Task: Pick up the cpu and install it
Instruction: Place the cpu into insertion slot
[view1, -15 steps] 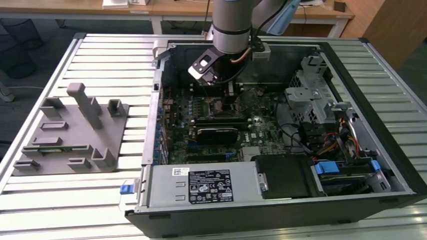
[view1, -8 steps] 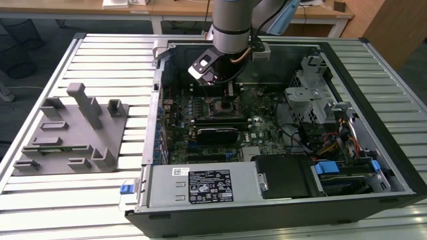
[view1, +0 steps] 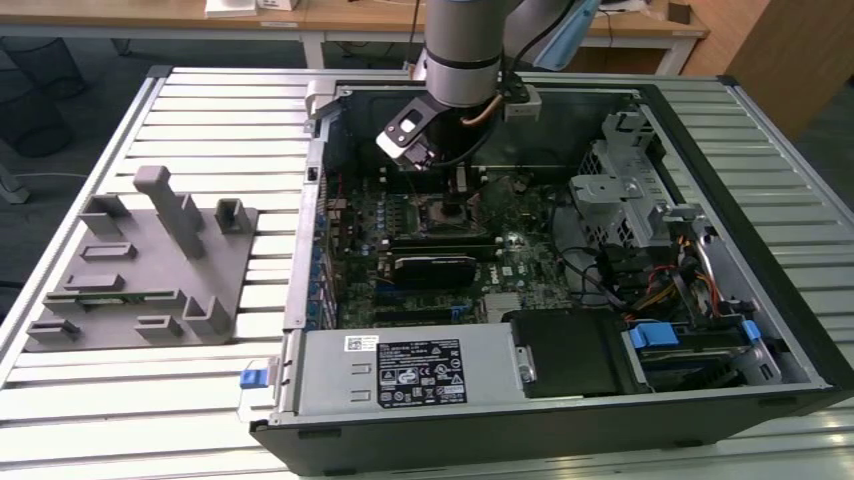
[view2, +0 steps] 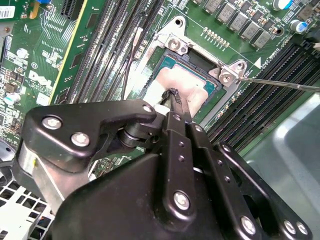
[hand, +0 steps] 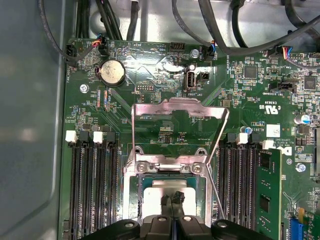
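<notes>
Slatted metal counter (view1: 200, 100), seen in the exterior view, carrying an open computer case (view1: 534, 440) laid on its side. Grey fixture block (view1: 147, 260) on the counter toward the exterior view's left, well apart from the work. Arm (view1: 461, 50) reaching down into the case over the green motherboard (hand: 150, 75).

Socket load plate (hand: 180, 106) hinged up and open in the first wrist view, memory slots (hand: 92, 185) flanking the socket on both sides.

End effector (hand: 173, 196) low over the socket. Fingers closed tip to tip, nothing visibly clamped between them, tips at or on the metal top.

cpu (view2: 195, 85) lying flat inside the socket, silver top up, thin green rim showing around it. Round coin cell (hand: 112, 72) beyond the load plate.
</notes>
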